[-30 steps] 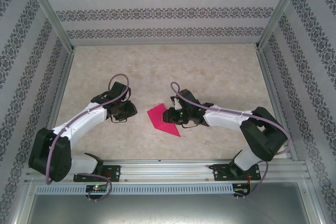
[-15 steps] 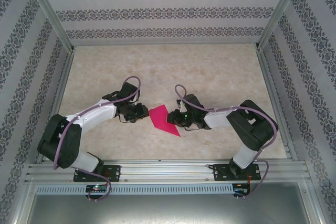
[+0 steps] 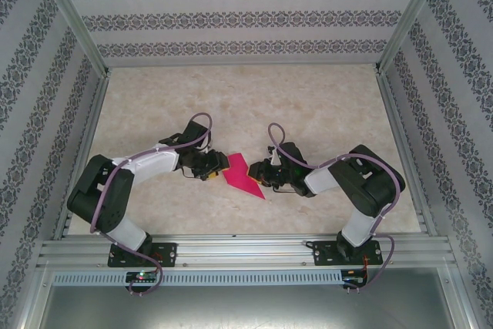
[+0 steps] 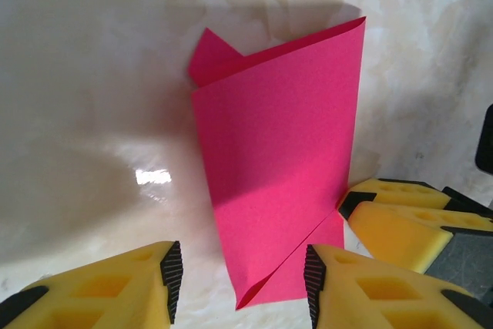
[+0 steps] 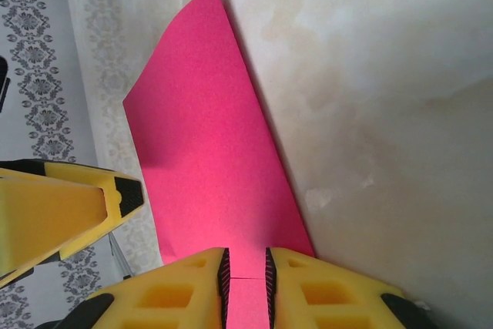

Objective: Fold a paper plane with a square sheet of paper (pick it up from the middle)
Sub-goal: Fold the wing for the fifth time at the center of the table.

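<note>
To my far left stands a wall panel [image 3: 46,75] papered in grey ornamental bands and edged with a bare aluminium rail. Between it and my left fingers [image 3: 212,170] there is just the counter [image 3: 308,105], a glossy cream surface with marbled veining that throws back a spot of light.

My left fingers are yellow blocks moulded with hollow pockets and tipped with ribbed black pads. They stand wide apart and grip nothing. The near tip of the sheet of paper [image 3: 241,179] pokes into the gap between them, closer to the right-hand pad.

The sheet is thin, plain, matte magenta-pink and folded over on itself. One long flap lies across a lower layer, a diagonal edge shows near the tip, and a small corner peeks out at the far end. It sits between my two sets of fingers and casts a soft shadow on the counter.

My right fingers [image 3: 266,175], the same yellow with ribbed pads, are pinched narrow on the sheet's edge, just beside my left ones. Beyond them the right wall repeats the pattern.
</note>
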Available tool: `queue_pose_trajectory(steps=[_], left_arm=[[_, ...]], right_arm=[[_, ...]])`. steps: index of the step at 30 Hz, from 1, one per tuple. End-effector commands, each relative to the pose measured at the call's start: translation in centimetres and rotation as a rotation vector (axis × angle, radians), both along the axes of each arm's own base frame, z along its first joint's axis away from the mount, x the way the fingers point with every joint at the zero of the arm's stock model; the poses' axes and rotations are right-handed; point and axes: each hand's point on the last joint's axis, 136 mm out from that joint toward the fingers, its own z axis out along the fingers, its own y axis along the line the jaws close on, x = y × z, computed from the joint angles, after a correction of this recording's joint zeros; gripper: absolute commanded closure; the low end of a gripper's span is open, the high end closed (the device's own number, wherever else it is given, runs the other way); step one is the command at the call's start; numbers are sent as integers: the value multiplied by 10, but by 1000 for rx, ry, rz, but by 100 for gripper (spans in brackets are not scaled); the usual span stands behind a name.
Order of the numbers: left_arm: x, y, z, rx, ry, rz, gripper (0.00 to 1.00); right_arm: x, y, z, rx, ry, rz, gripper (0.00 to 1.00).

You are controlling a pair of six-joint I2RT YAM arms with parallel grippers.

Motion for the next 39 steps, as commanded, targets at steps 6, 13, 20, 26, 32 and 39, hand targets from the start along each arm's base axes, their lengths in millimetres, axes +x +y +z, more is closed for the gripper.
queue_pose_trajectory(steps=[6, 13, 20, 26, 32, 39], left_arm=[[14, -25, -2, -101, 7, 9, 52], [19, -33, 1, -133, -5, 4, 61], [21, -34, 3, -135, -13, 3, 77], [26, -34, 8, -132, -25, 5, 91], [30, -32, 13, -107, -29, 19, 100], [34, -32, 17, -108, -37, 31, 100]], right_arm=[[-10, -20, -49, -141, 98, -57, 77], [-10, -21, -51, -145, 105, -56, 75], [-7, -18, -45, -130, 91, -44, 72], [0, -10, -26, -98, 36, -13, 64], [11, -20, 8, -171, -83, -6, 57], [7, -44, 44, -361, -298, 33, 54]])
